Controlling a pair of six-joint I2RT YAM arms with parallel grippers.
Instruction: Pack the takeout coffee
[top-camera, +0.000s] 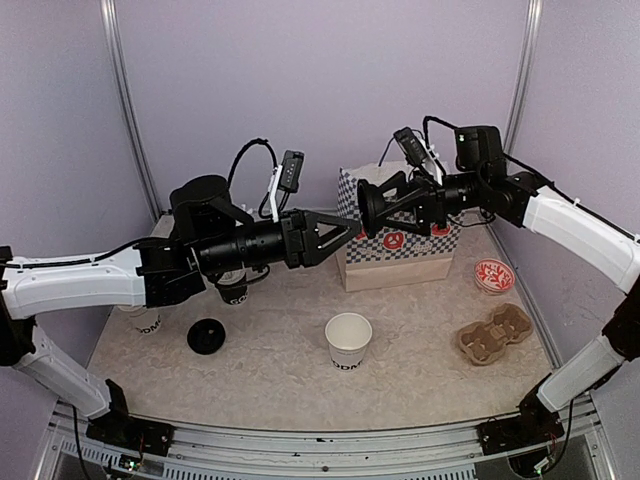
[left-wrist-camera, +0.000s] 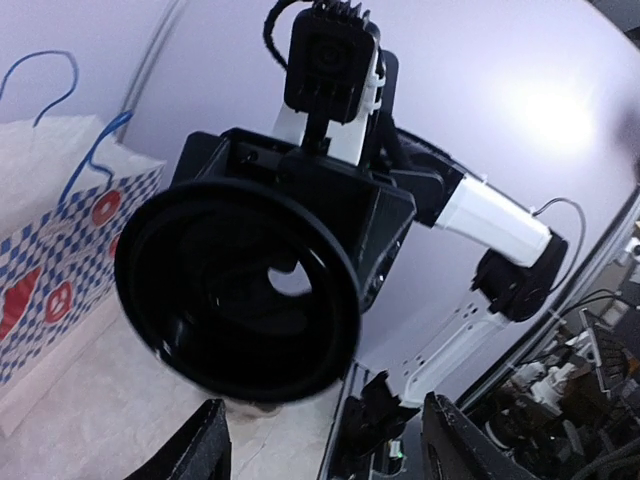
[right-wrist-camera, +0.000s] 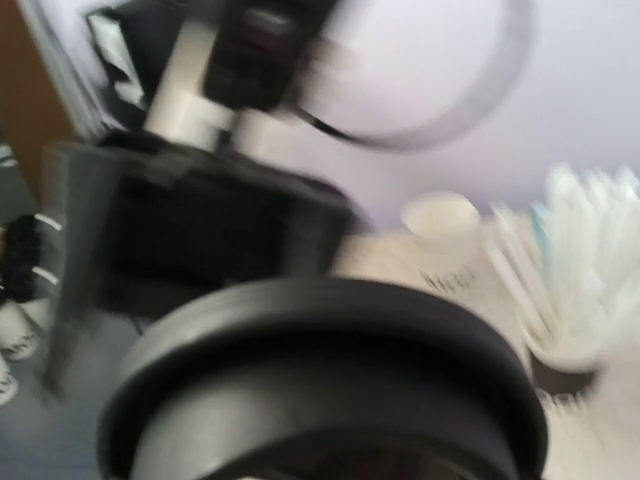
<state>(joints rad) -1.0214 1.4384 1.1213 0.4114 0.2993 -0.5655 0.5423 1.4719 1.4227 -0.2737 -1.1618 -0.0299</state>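
My right gripper (top-camera: 384, 206) is shut on a round black lid (top-camera: 367, 214), held on edge in the air in front of the bag. That lid (left-wrist-camera: 238, 292) fills the left wrist view and shows blurred, close up, as the lid (right-wrist-camera: 330, 370) in the right wrist view. My left gripper (top-camera: 345, 234) is open just left of it, its fingertips (left-wrist-camera: 205, 445) apart and empty. One white paper cup (top-camera: 348, 339) stands open at the table's middle. Another white cup (top-camera: 148, 322) is half hidden under my left arm. A second black lid (top-camera: 206, 336) lies flat on the table.
A blue-checked paper bag (top-camera: 400, 255) stands at the back centre. A cardboard cup carrier (top-camera: 494, 335) lies at the right, with a red-patterned round dish (top-camera: 493, 275) behind it. A black cup of straws (top-camera: 235, 292) sits under my left arm.
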